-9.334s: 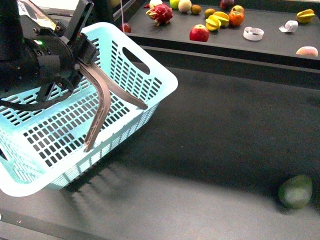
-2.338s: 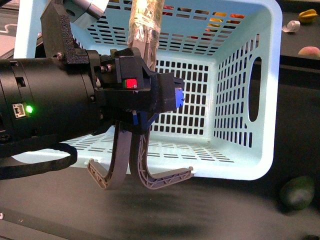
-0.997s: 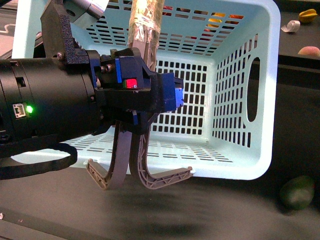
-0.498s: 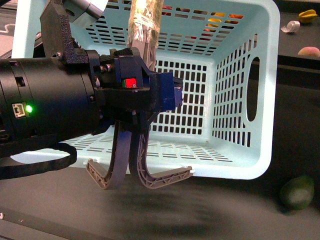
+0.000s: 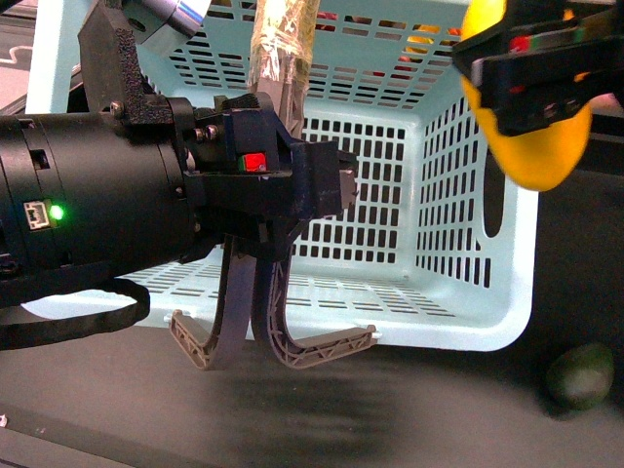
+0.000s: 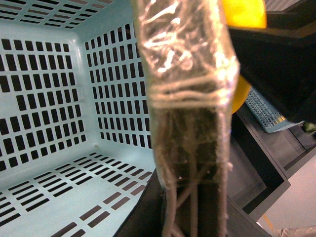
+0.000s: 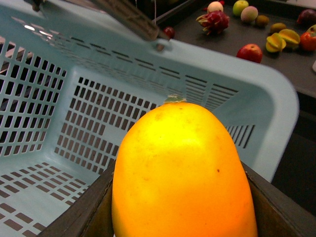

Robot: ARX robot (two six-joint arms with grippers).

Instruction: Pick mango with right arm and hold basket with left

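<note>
Your right gripper [image 5: 534, 70] is clamped across the mango [image 5: 538, 154] and holds it up off the worktop [image 5: 390, 419]. In the front view the fruit sits at the upper right corner of the basket [image 5: 468, 331]. Your left gripper [image 5: 275, 115] is closed on the basket's taped handle [image 5: 283, 44], which runs straight through the left wrist view. The basket is tipped, its open mouth facing the front camera. A dark green fruit [image 5: 580, 375] lies on the worktop just beside the basket's lower right corner.

Right hand [image 5: 546, 78] has brought mango [image 5: 534, 156] to basket [image 5: 487, 336].
</note>
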